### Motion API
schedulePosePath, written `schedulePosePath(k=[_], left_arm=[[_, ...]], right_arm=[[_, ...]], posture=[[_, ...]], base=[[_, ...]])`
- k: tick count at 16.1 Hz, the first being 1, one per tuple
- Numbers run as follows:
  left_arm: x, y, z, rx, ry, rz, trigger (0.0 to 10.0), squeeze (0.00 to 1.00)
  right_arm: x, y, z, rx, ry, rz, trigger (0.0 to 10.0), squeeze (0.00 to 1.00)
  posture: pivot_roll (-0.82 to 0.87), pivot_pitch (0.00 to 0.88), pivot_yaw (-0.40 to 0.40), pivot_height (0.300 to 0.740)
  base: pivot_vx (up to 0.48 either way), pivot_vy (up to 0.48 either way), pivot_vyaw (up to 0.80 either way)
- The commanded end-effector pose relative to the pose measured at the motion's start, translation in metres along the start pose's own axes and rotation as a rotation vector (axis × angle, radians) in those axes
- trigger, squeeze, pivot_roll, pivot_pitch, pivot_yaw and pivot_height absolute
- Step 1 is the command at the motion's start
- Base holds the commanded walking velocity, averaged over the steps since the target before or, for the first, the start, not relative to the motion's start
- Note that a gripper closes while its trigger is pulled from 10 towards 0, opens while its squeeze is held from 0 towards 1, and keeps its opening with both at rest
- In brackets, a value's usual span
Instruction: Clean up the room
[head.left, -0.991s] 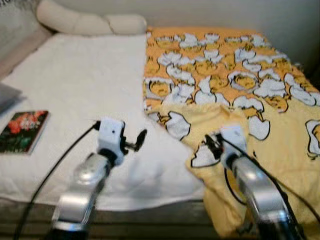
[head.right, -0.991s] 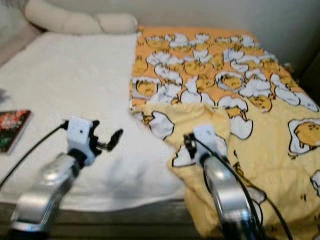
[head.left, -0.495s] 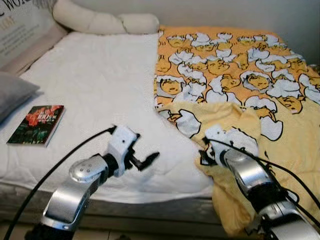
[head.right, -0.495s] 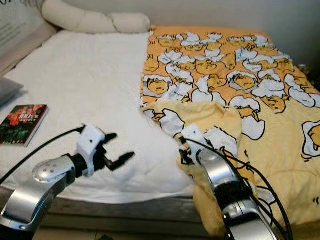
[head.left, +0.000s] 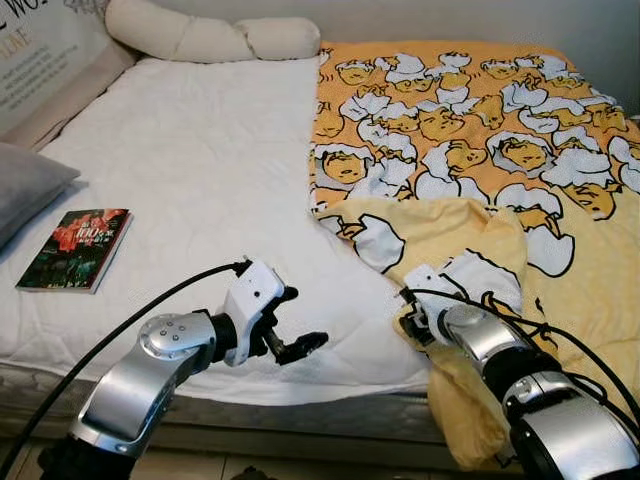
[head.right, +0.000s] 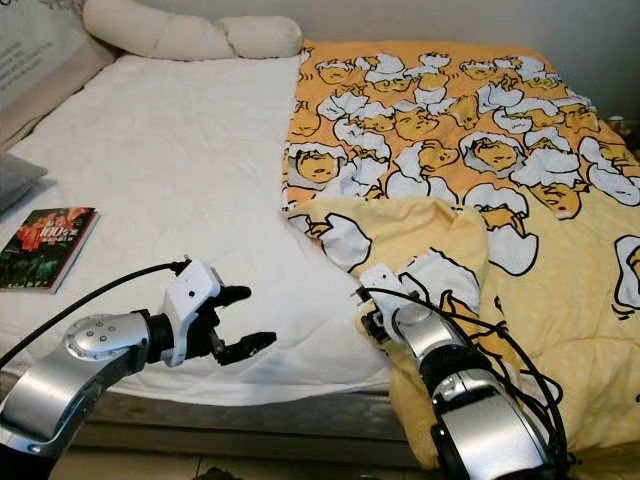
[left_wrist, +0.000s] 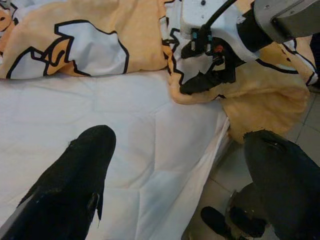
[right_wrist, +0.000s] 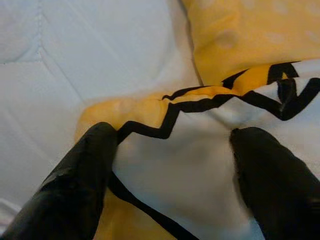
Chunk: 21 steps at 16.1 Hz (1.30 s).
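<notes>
A yellow-orange blanket (head.left: 470, 130) printed with cartoon eggs covers the right half of the bed, and its near corner is folded back in a loose heap (head.left: 440, 240). My right gripper (head.left: 408, 322) rests on the edge of that fold near the bed's front. It is open, and in the right wrist view the blanket's edge (right_wrist: 170, 165) lies between its fingers (right_wrist: 95, 155). My left gripper (head.left: 298, 322) hovers open over the white mattress cover (head.left: 200, 170), left of the fold. The left wrist view looks across the white sheet at the right gripper (left_wrist: 210, 75).
A book (head.left: 75, 248) with a red flower cover lies on the bed at the left. A grey pillow (head.left: 25, 190) sits beyond it, and a long cream pillow (head.left: 210, 35) lies at the head. Tiled floor (left_wrist: 312, 117) shows beside the bed's front edge.
The camera has shifted and sharpened. My left gripper has sunk lower and reached right, toward the bed's front edge. My right gripper has lowered onto the blanket's fold.
</notes>
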<state>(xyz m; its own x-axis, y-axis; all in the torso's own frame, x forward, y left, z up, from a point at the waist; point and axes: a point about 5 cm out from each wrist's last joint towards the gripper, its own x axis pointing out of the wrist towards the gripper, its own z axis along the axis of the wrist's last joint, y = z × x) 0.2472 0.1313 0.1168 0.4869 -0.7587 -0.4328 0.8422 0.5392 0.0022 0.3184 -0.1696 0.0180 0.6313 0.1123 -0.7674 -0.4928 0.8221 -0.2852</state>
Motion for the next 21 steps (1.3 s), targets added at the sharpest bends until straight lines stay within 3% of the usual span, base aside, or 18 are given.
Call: schedulePosePath(k=[1,7,21], left_arm=[[0.000,-0.001,0.007,0.034,-0.002,-0.019,10.0,0.00],[0.001,-0.001,0.007,0.035,0.003,-0.025,10.0,0.00],[0.000,0.002,0.006,0.038,0.013,-0.020,10.0,0.00]], right_arm=[[0.001,-0.001,0.002,-0.021,0.004,-0.006,0.0,0.00],[0.003,0.002,-0.003,-0.029,0.006,-0.006,0.0,0.00],[0.001,-0.002,-0.006,0.064,-0.050,0.042,0.0,0.00]], posture=[[0.01,0.043,0.029,0.740],[0.01,0.044,0.026,0.740],[0.00,0.039,0.030,0.740]], base=[[0.000,0.000,0.00],[0.000,0.000,0.00],[0.000,0.000,0.00]])
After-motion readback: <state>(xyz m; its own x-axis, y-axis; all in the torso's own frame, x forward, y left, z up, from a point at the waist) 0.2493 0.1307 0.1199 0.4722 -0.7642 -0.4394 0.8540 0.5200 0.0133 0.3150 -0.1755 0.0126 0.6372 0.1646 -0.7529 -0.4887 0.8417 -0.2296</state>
